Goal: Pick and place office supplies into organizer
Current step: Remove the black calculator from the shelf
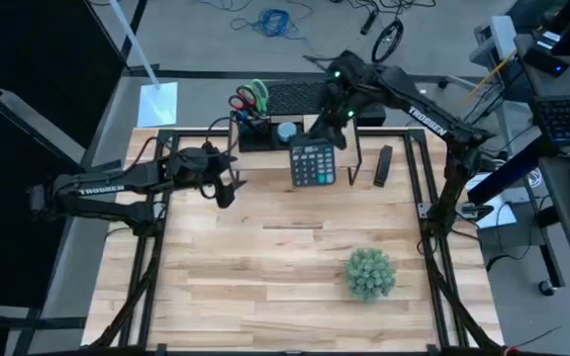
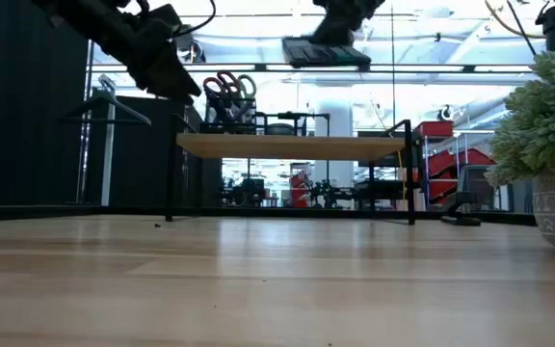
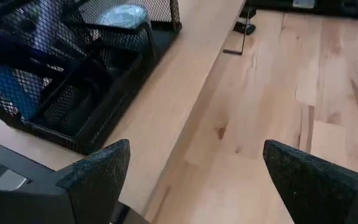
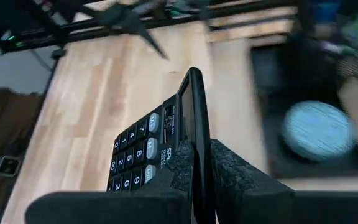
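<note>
The light wooden table [image 1: 265, 267] carries one black mesh organizer [image 1: 255, 133] on the riser, holding two scissors [image 1: 248, 97]. The right gripper [image 4: 194, 165] clamps one black calculator [image 1: 313, 163] aloft; the left gripper [image 3: 191, 177] hangs wide open near the organizer.

Light wood plank surface [image 1: 295, 257] sits under bright overhead light. Beyond it, grey floor [image 1: 206, 44] with a blue cable tangle [image 1: 275, 20]. Black curtain [image 2: 27, 116] hangs one side; red bins [image 2: 451, 159] and white column [image 2: 333, 120] stand deep in the hall.
</note>
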